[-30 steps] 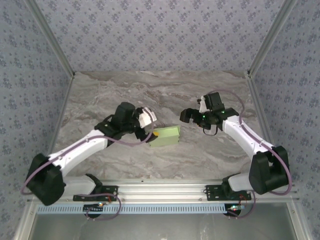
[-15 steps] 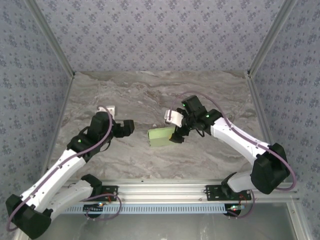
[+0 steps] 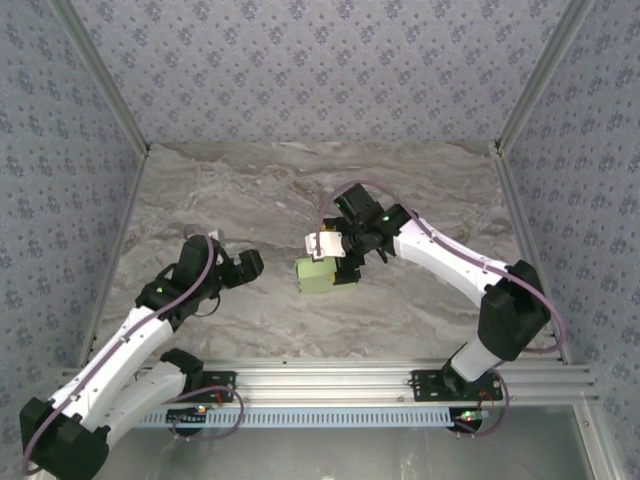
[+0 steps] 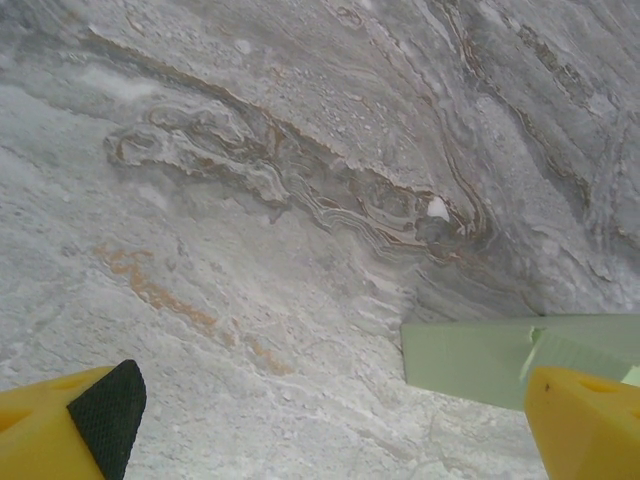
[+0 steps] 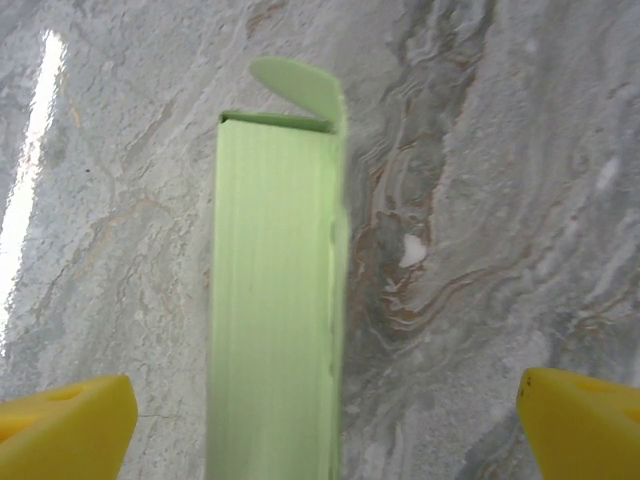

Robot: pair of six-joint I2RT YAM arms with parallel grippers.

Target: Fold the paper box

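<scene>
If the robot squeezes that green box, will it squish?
Probably yes: the box looks like thin, hollow card with a loose flap at its far end, so it would likely dent. It seems light and may slide on the smooth table when pushed. Its flat sides mean it shouldn't roll.

Grey-veined marble table (image 3: 300,190). Blue patterned walls (image 3: 320,70) enclose the table on three sides. Aluminium rail (image 3: 330,378) along the table's near edge. Small white fleck (image 5: 411,250) on the table.
</scene>
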